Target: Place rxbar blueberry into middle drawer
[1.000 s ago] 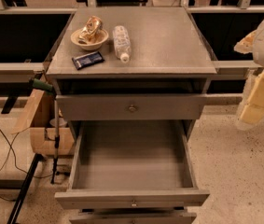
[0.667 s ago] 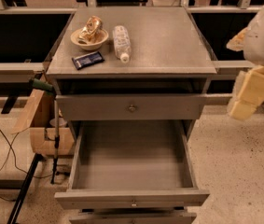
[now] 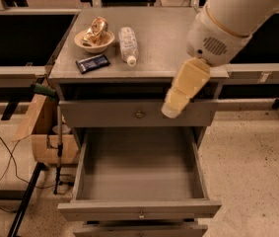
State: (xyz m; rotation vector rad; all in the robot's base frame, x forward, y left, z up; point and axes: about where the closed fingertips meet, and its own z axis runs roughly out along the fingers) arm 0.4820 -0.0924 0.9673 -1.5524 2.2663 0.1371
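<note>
The rxbar blueberry, a small dark flat bar, lies on the grey cabinet top near its front left edge. The middle drawer is pulled out wide below, and nothing shows inside it. My gripper hangs from the white arm at the upper right, in front of the closed top drawer front, above the open drawer's back right part and well right of the bar.
A bowl with a shiny gold packet and a clear plastic bottle lying on its side sit behind the bar. A cardboard box and cables are on the floor at left. Dark shelves flank the cabinet.
My arm and gripper have swung in from the right edge toward the left, now over the cabinet's right front. The bar, bowl and bottle have not moved.
</note>
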